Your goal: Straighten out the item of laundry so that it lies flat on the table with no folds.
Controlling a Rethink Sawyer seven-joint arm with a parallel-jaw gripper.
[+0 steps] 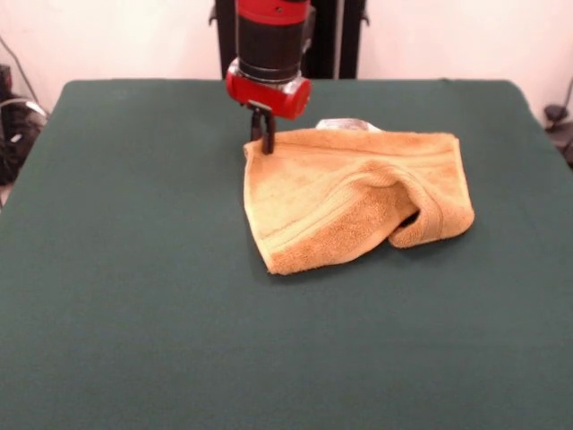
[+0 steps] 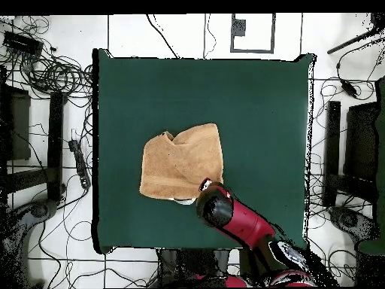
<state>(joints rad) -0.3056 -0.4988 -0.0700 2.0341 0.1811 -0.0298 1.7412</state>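
Front view shows the desk [image 1: 134, 296], a broad spread of dark green cloth, carrying a single item of laundry [image 1: 349, 202] a little toward its far side and right of the middle. The overhead view places that item near the middle of the green surface, somewhat toward the robot's edge. It is a golden-orange terry towel, and it does not lie flat: its right end in the front view is folded over into a rounded roll with a dark hollow beneath, and a raised crease runs across it from that roll toward the middle. A woven band shows along the lower left part. A small white label [image 1: 345, 124] peeks out at the far hem.

The red and black arm comes down over the towel's far left corner, and the gripper [image 1: 262, 134] stands right at that corner, its jaws drawn narrow with the tips at or on the hem. Whether cloth is truly pinched between them cannot be told.

The step in hand looks like securing this corner, with the unfolding itself not yet done. The next move probably calls for a firm hold on the hem and a pull away from the folded end, so the roll opens rather than the whole towel sliding.
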